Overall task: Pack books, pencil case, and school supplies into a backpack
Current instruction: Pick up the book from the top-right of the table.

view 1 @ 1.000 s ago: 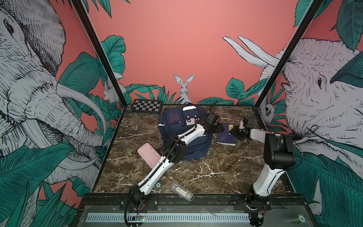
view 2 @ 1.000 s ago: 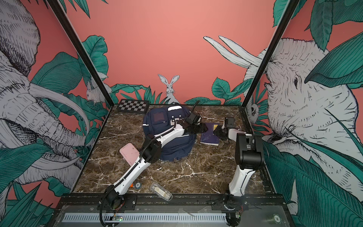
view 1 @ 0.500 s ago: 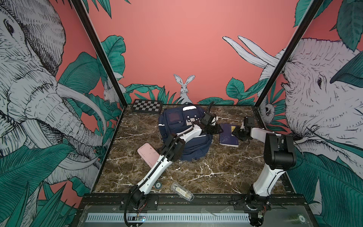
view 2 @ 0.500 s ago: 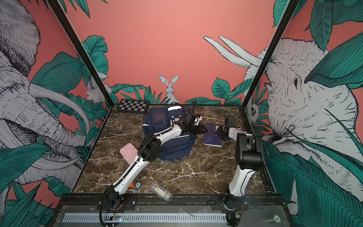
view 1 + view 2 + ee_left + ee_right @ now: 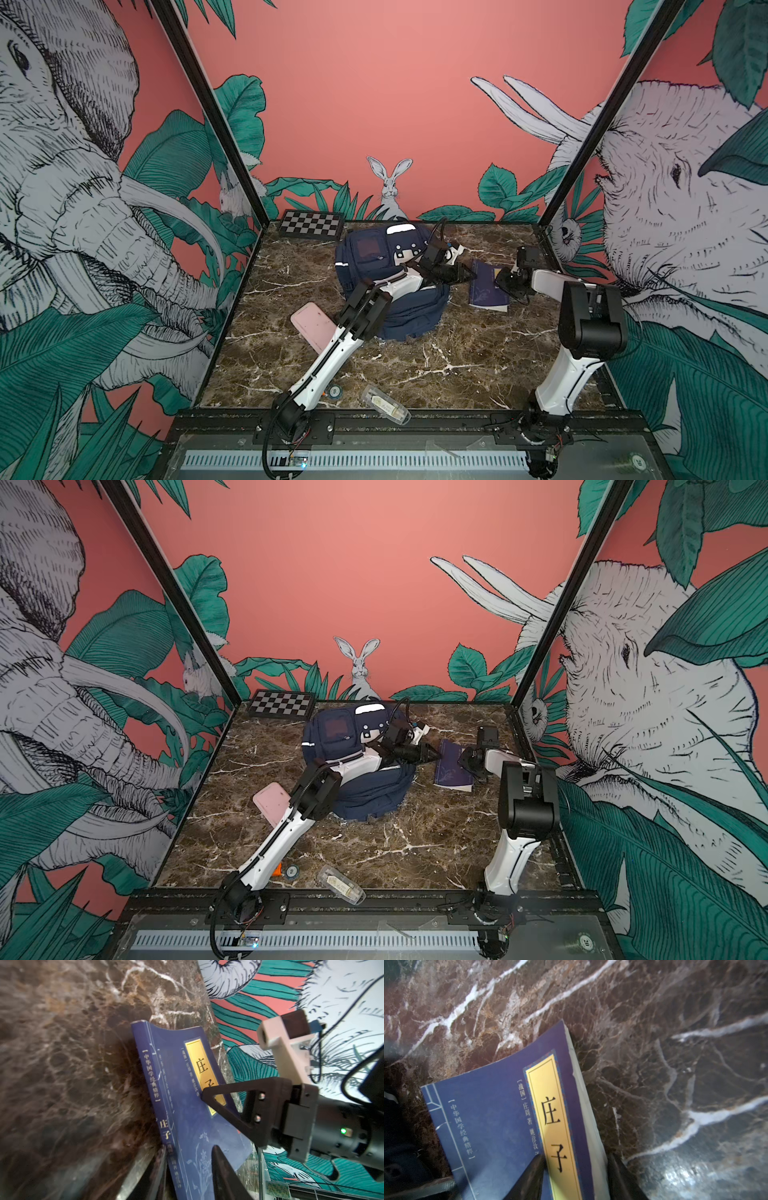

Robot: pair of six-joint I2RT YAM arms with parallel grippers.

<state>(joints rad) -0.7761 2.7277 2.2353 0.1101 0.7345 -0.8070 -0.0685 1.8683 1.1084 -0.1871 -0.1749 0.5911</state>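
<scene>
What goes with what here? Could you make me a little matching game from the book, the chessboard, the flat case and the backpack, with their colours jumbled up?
Things:
1. book
2. chessboard
3. flat case
4. backpack

Colours:
a. pink
b. navy fabric with a white patch
c. black-and-white squares
d. navy cover with a yellow label

Pairs: 1-d, 2-c, 3-a, 4-b.
</scene>
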